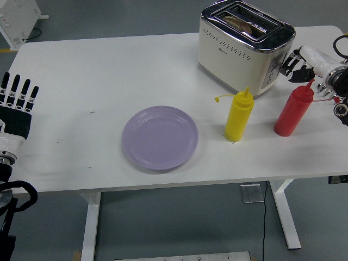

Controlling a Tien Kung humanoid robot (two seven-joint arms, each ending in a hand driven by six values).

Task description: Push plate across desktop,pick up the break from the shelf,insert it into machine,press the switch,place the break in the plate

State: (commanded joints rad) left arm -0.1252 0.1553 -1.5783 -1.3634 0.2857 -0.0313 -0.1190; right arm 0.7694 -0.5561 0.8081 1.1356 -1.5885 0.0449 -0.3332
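Head view: white table [109, 70] over grey floor, a white cabinet corner at top left. Cream toaster [244, 46] sits at the far right of the table w/ the bread [239, 22] sunk low in its slot, only the top crust showing. Purple plate [160, 137] is mid-table near the front edge, empty. Yellow squeeze bottle [239, 115] stands just right of the plate, red squeeze bottle [293, 110] further right; both are in front of the toaster.

My right hand [300, 61] is at the toaster's right end by the control panel, fingers curled in toward the lever side, holding nothing; fingertip contact w/ the switch I can't tell, too small. My left hand [17, 103] is held above the left table edge, fingers straight and spread, holding nothing.

Step in hand, I judge: pressing the switch, bread looks seated. To do it well: push straight down along the panel w/ one fingertip, no sideways shove or the toaster slides. Red bottle is just below my wrist, so keep the forearm high; it'd tip easily. Plate is placed OK for the drop later
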